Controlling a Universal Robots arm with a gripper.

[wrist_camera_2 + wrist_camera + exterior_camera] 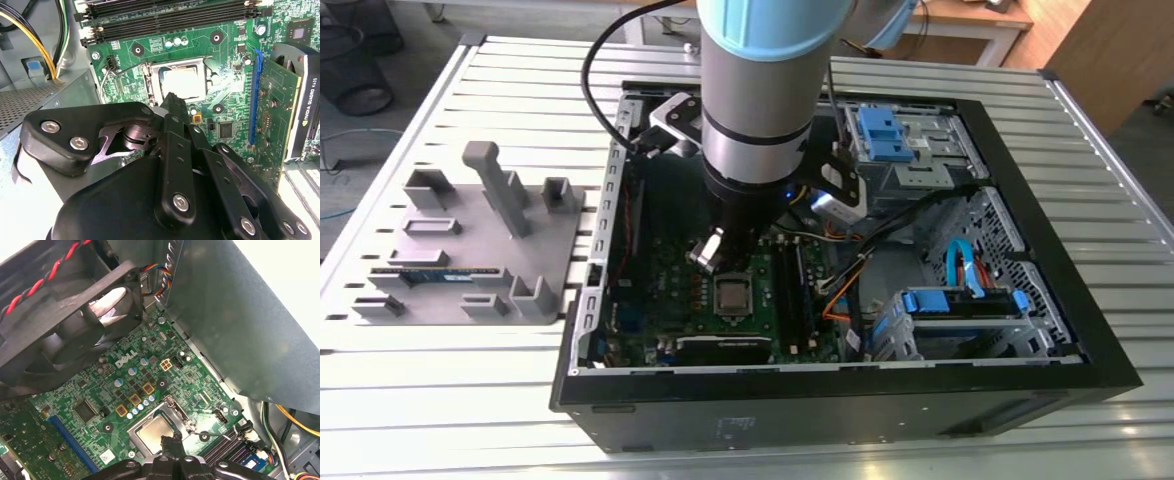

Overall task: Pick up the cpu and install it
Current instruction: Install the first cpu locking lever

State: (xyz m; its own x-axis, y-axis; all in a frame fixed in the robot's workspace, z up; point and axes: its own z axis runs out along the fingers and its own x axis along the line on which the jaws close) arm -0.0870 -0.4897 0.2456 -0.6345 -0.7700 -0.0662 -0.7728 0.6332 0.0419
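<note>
Bright, even light is falling from overhead; the case interior (670,215) is lying in shadow, glare is washing out the cpu (184,83), the near gripper (175,107) is showing sharply.

The arm (754,90) stands almost vertical, with its wrist pointing straight down. The gripper (175,102) hangs at its lower end, and its black fingers (172,125) are brought together into one narrow tip. Nothing is held between them.

Open computer case (1067,330) beside grey parts tray (454,270).
</note>
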